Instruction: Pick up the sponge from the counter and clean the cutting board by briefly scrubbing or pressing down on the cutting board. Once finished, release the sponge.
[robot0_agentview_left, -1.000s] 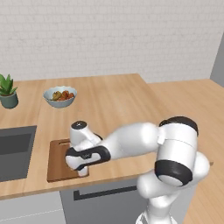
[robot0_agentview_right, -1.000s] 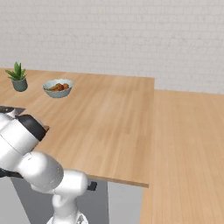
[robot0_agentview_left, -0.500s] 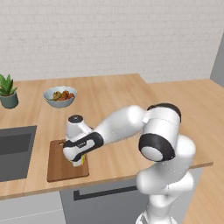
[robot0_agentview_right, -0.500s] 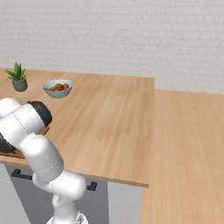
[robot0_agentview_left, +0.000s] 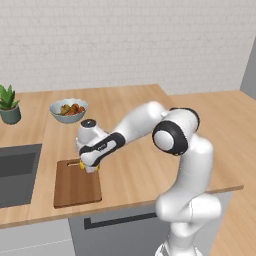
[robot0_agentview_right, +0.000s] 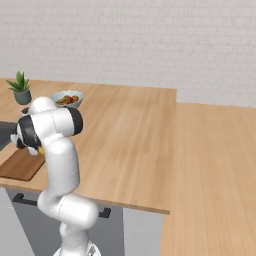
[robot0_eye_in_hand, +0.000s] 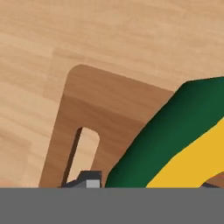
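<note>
Light-tan planks of the worktop (robot0_agentview_left: 130, 107) stretch across my left base view, with grey cabinet fronts below and a white brick wall behind. I see a dark sink (robot0_agentview_left: 15, 172) sunk into it at the left edge. My arm reaches from the lower right over to the left, white with dark joints, bending down toward the far end of the cutting board. Next in size is the cutting board (robot0_agentview_left: 75, 186), dark reddish-brown with rounded corners, lying flat on the worktop between the sink and the arm, close to the front edge; from the right base view I catch it as a brown slab (robot0_agentview_right: 20, 165) partly behind the arm. In the hand view its slot handle (robot0_eye_in_hand: 84, 151) sits at the short end nearest the camera, with bare worktop beyond. A bowl (robot0_agentview_left: 68, 110) of food stands well behind the board, and a small potted plant (robot0_agentview_left: 9, 104) sits at the far left. My hand (robot0_agentview_left: 90, 167) hangs at the far end of the board, clamped on the sponge (robot0_eye_in_hand: 183, 140), whose green face and yellow foam loom large between the fingertips in the hand view; from the left base view a bit of yellow (robot0_agentview_left: 96, 167) peeks out beneath the hand, at the board's far edge.
</note>
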